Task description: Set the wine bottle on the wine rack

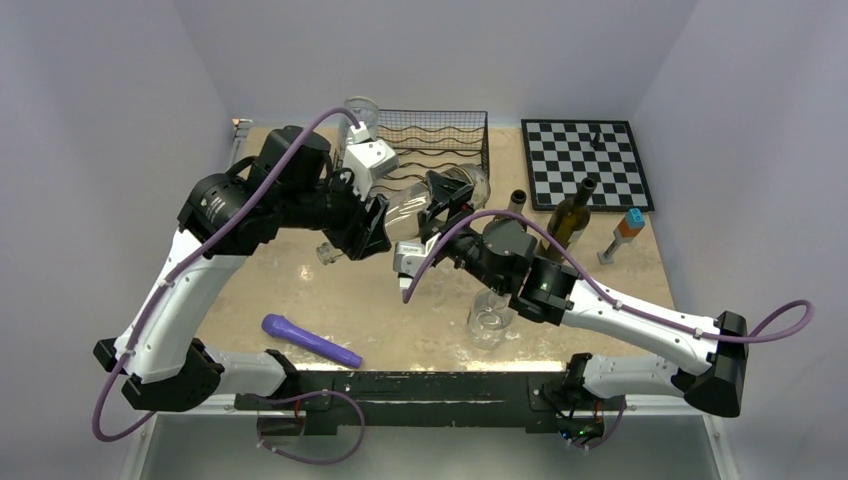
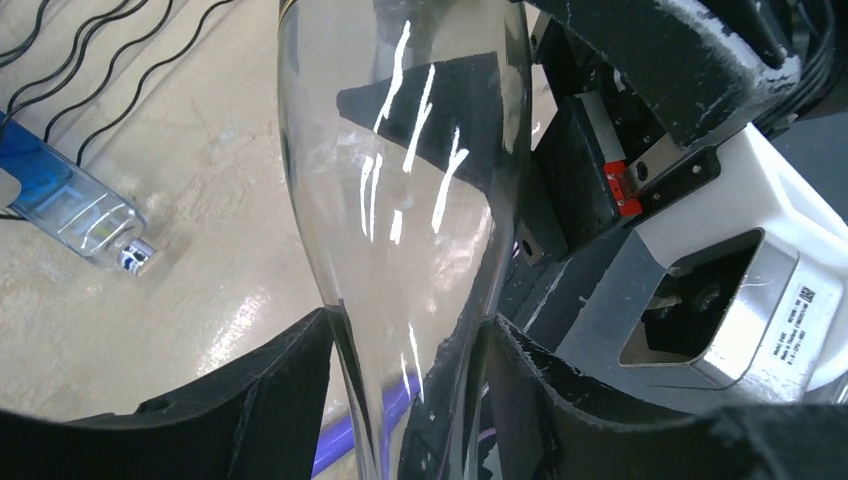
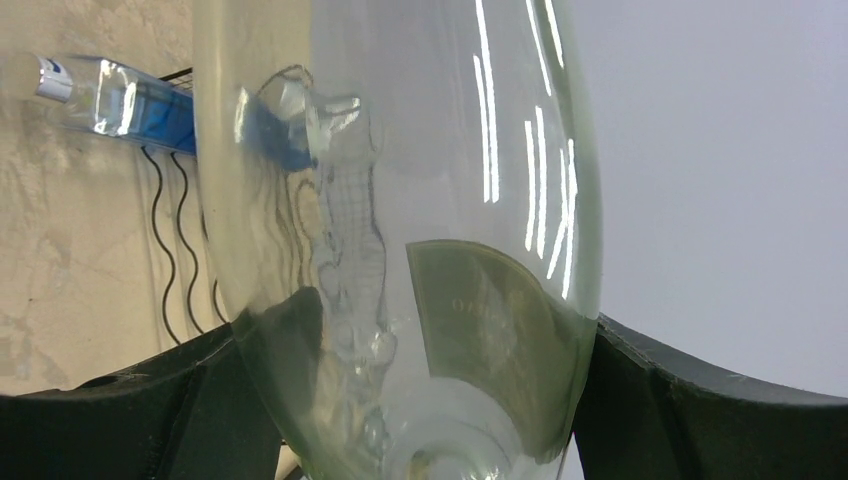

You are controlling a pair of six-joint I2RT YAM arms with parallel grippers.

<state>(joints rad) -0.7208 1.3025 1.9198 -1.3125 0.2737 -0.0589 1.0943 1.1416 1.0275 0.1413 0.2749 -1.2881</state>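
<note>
the wine rack [image 1: 440, 140] stands just beyond both sets of fingertips. the wine bottle [image 1: 410, 215], clear glass, lies on its side in the air between your two tools, in front of the rack and not yet on it. your right gripper [image 3: 410, 350] is clamped across the wide body near the base, with a finger pressed to each flank, so it seems to carry the weight. your left gripper [image 2: 400, 340] straddles the shoulder where the glass tapers to the neck. its fingers [image 2: 290, 370] sit right at the glass, but you cannot tell whether they grip it or only bracket it.

you look to be in the carry step, about to lay the bottle in. next, move both tools forward together with the bottle level, set it over a trough in the wire, then let go. mind the small blue-labelled bottle [image 2: 75, 205] lying off the left tool's left finger, at the rack's edge.
</note>
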